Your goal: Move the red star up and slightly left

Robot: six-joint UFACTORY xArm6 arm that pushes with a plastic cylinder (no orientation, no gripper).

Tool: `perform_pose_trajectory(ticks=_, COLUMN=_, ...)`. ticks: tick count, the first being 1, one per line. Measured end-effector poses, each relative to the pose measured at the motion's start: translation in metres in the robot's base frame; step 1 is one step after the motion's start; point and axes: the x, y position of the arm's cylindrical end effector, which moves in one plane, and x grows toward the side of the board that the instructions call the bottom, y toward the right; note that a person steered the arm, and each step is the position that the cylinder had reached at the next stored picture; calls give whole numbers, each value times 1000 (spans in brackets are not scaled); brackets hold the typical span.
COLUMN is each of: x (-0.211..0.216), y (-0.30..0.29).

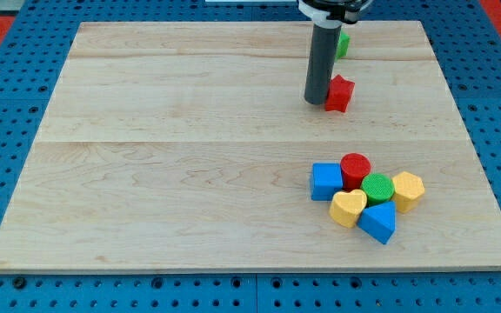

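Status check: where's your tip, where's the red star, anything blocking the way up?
My tip touching red star block, on its left side. Green block directly above, partly hidden.

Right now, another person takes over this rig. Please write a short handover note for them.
My tip is on the board, touching the left side of the red star. A green block sits above the star, partly hidden by the rod. The other six blocks are clustered at lower right, untouched. Left to do: push the star up and slightly left. From here the tip is on the wrong side; probably go around below the star first.
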Motion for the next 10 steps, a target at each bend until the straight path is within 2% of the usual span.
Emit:
perform_pose_trajectory(ticks=1, x=14, y=10)
perform_pose_trajectory(ticks=2, x=11, y=38)
perform_pose_trajectory(ticks=4, x=14, y=58)
perform_pose_trajectory(ticks=6, x=24, y=137)
perform_pose_trajectory(ticks=7, x=-12, y=138)
perform_pose_trajectory(ticks=8, x=-22, y=127)
perform_pose_trajectory(ticks=10, x=-14, y=97)
